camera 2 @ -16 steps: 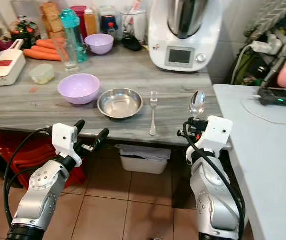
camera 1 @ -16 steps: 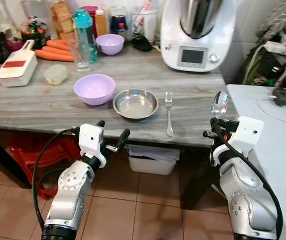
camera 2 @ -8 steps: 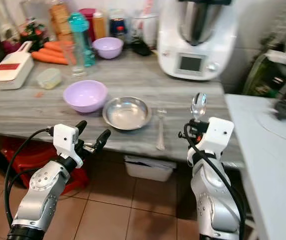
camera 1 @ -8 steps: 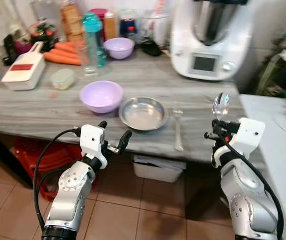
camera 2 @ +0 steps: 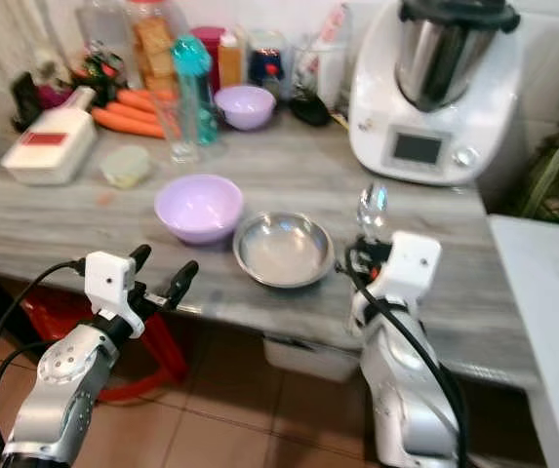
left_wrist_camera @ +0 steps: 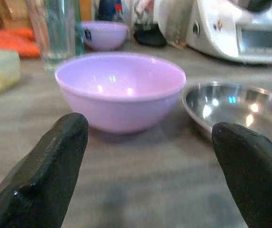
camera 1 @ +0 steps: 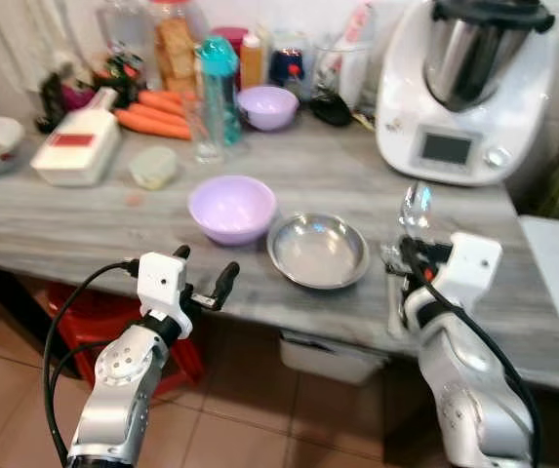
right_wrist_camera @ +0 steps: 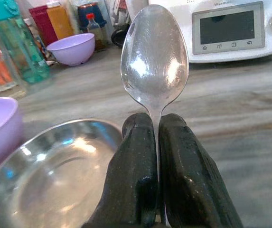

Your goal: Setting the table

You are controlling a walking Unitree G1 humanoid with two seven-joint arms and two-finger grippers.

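Note:
A steel bowl (camera 1: 318, 251) sits near the front edge of the grey counter (camera 1: 94, 219), with a lilac bowl (camera 1: 231, 208) touching its left side. My right gripper (camera 1: 408, 256) is just right of the steel bowl, shut on the handle of a spoon (camera 1: 416, 207) that lies about level, bowl end pointing to the back of the counter. In the right wrist view the spoon (right_wrist_camera: 154, 57) sticks out from between the closed fingers (right_wrist_camera: 136, 156). A fork (camera 1: 393, 314) lies mostly hidden behind that arm. My left gripper (camera 1: 203, 265) is open at the counter's front edge, facing the lilac bowl (left_wrist_camera: 120, 88).
A white food processor (camera 1: 466, 93) stands at the back right. Along the back are carrots (camera 1: 152, 112), a teal bottle (camera 1: 217, 83), a glass (camera 1: 204, 132), a small lilac bowl (camera 1: 266, 105) and a white grater box (camera 1: 74, 146). A red stool (camera 1: 84, 310) is under the counter.
The camera has moved closer and to the left, so the counter has slid right and grown. My right gripper with the spoon now stands beside the steel bowl, hiding the fork.

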